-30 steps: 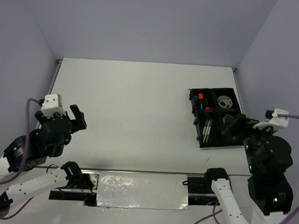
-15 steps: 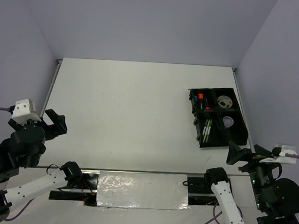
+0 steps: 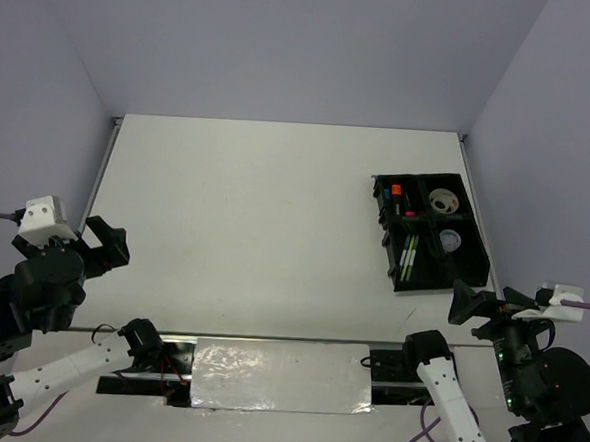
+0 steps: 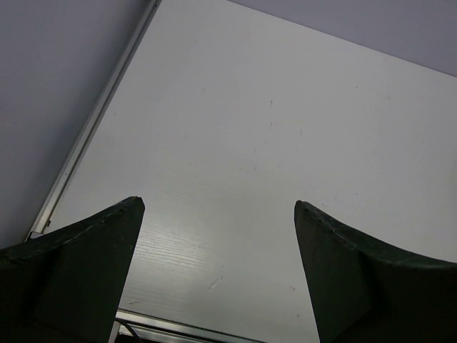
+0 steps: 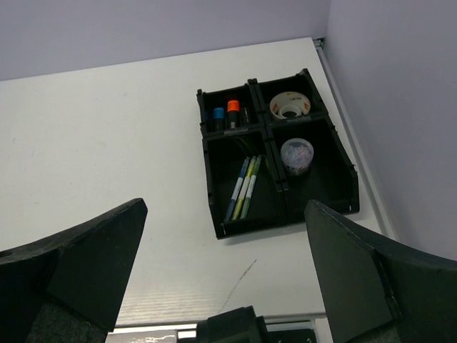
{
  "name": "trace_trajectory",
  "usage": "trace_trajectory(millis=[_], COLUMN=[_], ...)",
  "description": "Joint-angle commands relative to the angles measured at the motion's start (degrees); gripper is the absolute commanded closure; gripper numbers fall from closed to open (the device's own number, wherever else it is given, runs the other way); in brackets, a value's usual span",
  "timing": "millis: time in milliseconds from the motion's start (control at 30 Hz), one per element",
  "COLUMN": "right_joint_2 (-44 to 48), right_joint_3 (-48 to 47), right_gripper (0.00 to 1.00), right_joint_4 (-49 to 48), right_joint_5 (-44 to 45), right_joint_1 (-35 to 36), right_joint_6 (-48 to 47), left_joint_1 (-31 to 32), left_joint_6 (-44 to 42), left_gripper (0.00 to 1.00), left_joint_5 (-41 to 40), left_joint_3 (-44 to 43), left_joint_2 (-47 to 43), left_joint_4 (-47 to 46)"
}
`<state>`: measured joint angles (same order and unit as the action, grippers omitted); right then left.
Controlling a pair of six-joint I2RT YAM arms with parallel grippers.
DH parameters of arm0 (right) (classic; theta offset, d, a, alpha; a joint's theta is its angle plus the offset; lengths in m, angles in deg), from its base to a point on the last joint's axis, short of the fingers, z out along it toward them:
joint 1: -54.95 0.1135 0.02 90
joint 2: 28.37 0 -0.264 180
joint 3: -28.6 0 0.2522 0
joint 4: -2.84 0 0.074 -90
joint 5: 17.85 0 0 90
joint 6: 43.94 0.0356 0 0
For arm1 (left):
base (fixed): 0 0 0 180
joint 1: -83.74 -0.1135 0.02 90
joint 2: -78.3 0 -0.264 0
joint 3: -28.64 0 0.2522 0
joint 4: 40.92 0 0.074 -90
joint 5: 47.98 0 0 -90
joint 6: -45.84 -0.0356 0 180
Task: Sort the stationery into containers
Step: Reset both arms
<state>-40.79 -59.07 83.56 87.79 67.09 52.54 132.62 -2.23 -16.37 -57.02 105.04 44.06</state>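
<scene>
The black organiser tray (image 3: pixel 476 250) (image 5: pixel 210 187) lies at the table's right side. Its compartments hold stubby highlighters (image 5: pixel 225 114) (image 3: pixel 396 194) with blue and orange caps, a tape roll (image 5: pixel 289 105) (image 3: pixel 443 201), slim pens (image 5: pixel 245 187) (image 3: pixel 409 256) and a small round clear pot (image 5: pixel 296 154) (image 3: pixel 452 241). My right gripper (image 3: pixel 485 305) (image 5: pixel 225 207) hangs open near the tray's near edge, above the table, holding nothing. My left gripper (image 3: pixel 105 245) (image 4: pixel 218 202) is open and empty over the near left part of the table.
A thin dark line (image 5: pixel 241 280) lies on the white table just in front of the tray; I cannot tell whether it is a stick or a mark. The table's metal left edge (image 4: pixel 100 118) and the grey walls close in both sides.
Over the last second both arms drew back toward the near edge; the right gripper left the tray's near end. In the last half second almost nothing moved.
</scene>
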Motion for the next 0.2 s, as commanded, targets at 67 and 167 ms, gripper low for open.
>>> trace_trajectory(millis=[67,167], right_joint_2=[0.30,0.21], right_joint_3=[0.61,0.61], right_gripper=[0.00,0.00], right_joint_4=[-0.78,-0.78], right_joint_5=[1.15,1.24], right_joint_1=[0.43,0.60], right_joint_6=[-0.07,0.02], left_joint_1=[-0.19,-0.10], left_joint_6=[-1.59,-1.68], left_gripper=[0.01,0.01], left_joint_5=[-0.15,-0.06], left_joint_3=[-1.14,-0.88], left_joint_2=[0.24,0.15], left_joint_4=[-0.82,-1.26])
